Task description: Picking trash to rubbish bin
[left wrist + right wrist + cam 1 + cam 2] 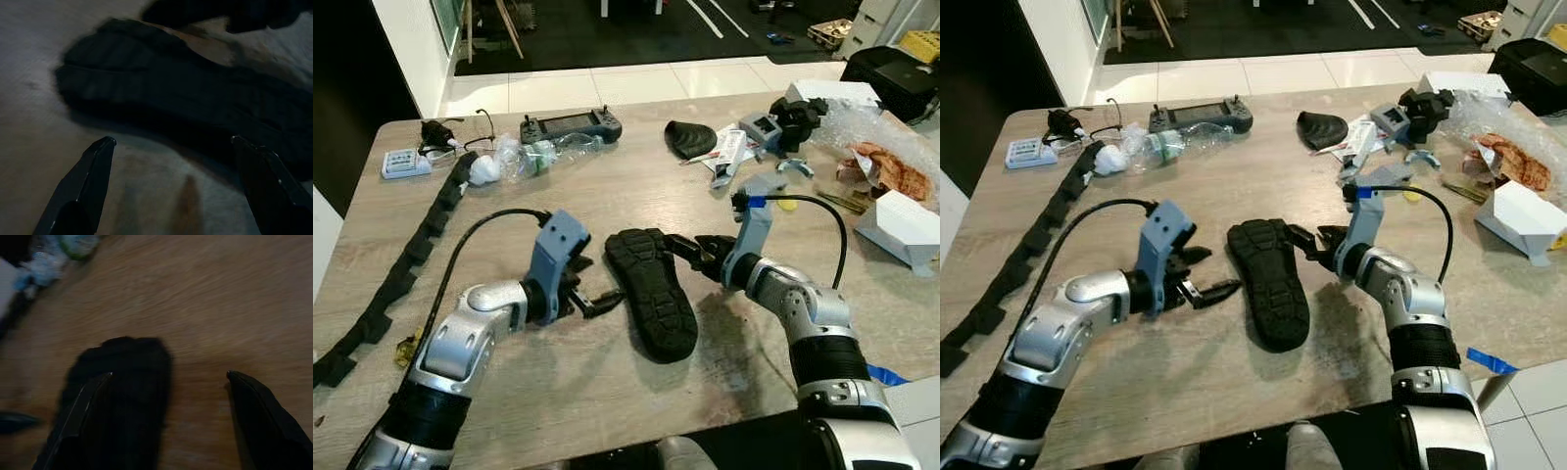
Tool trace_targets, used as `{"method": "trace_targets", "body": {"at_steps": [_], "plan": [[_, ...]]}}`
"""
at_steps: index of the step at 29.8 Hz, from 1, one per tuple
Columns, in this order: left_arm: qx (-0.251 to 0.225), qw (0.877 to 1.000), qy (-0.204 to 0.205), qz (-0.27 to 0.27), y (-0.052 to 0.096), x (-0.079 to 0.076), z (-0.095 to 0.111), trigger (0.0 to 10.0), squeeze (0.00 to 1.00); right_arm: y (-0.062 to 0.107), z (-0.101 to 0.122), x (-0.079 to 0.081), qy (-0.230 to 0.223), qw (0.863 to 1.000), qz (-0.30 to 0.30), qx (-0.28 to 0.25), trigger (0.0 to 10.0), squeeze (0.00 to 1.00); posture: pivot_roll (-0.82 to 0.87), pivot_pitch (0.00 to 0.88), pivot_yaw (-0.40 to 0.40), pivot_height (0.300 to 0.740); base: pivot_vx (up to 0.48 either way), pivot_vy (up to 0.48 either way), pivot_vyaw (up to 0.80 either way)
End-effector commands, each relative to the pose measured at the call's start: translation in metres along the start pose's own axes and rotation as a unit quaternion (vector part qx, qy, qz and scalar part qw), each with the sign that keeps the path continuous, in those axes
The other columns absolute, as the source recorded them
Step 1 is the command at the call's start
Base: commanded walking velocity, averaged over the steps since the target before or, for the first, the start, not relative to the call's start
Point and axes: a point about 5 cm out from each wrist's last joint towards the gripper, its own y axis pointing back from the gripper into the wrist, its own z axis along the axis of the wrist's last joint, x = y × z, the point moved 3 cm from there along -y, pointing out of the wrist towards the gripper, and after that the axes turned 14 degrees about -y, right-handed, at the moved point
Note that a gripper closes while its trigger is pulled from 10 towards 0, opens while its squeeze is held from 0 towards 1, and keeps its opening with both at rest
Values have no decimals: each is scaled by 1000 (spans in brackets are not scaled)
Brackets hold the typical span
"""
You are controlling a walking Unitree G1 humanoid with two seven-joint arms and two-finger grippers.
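Here, both tools, left (pixel 597 294) and right (pixel 690 250), are flanking the black shoe sole (pixel 652 292) lying on the desk (pixel 636 186), fingers spread apart.

Centre: black rubber shoe sole (pixel 652 291) lies on the wooden desk (pixel 636 186), between the hands.
Left of sole: left hand (pixel 599 294), just beside it.
Right of sole: right hand (pixel 693 252), at its edge.
Behind: grey handheld controller (pixel 570 124), crumpled clear plastic bottle (pixel 553 152).
Far left: long black foam strip (pixel 406 264).
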Motion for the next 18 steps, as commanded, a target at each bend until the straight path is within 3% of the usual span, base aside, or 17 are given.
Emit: {"method": "trace_targets", "body": {"at_steps": [1,4,10,18], "plan": [[2,1000,5,-12,-5,-9,1,10000,0,-2,-1,10,-32,999,23,4,10000,0,-58,73,-1,740,0,0,0],[-2,1000,7,-18,-6,-13,5,10000,0,-6,-8,24,-65,996,57,18,10000,0,-58,73,-1,740,0,0,0],[-2,1000,12,-13,-6,-11,7,10000,0,-10,-9,33,-92,993,77,18,10000,0,-54,73,-1,740,0,0,0],[-35,999,25,19,-10,-1,22,10000,0,-9,7,58,-151,979,133,1,10000,0,-55,74,0,740,0,0,0]]}}
